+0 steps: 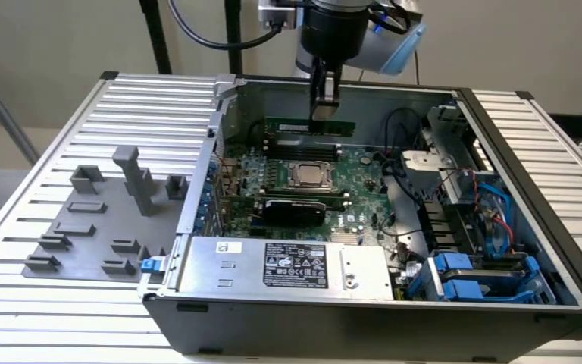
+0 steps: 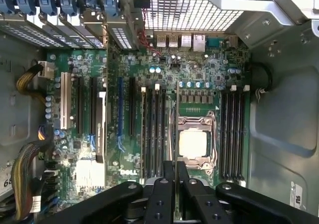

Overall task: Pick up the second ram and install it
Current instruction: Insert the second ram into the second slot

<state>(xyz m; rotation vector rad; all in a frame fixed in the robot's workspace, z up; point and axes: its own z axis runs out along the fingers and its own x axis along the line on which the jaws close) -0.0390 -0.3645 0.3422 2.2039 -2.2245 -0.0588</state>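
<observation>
the tool (image 1: 323, 111) pinches the second ram (image 1: 289, 125) just over the memory slots (image 1: 296, 142) beyond the cpu socket (image 1: 311, 176), its long axis lying along them.

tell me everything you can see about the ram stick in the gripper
The ram is a thin, flat, narrow green stick with a pale label on its face. It stands on its long edge, roughly level, pinched from above near its middle by the fingers of the gripper. It is inside the case, near the back wall, over the slots beyond the CPU socket. Whether its lower edge touches a slot cannot be told.
</observation>
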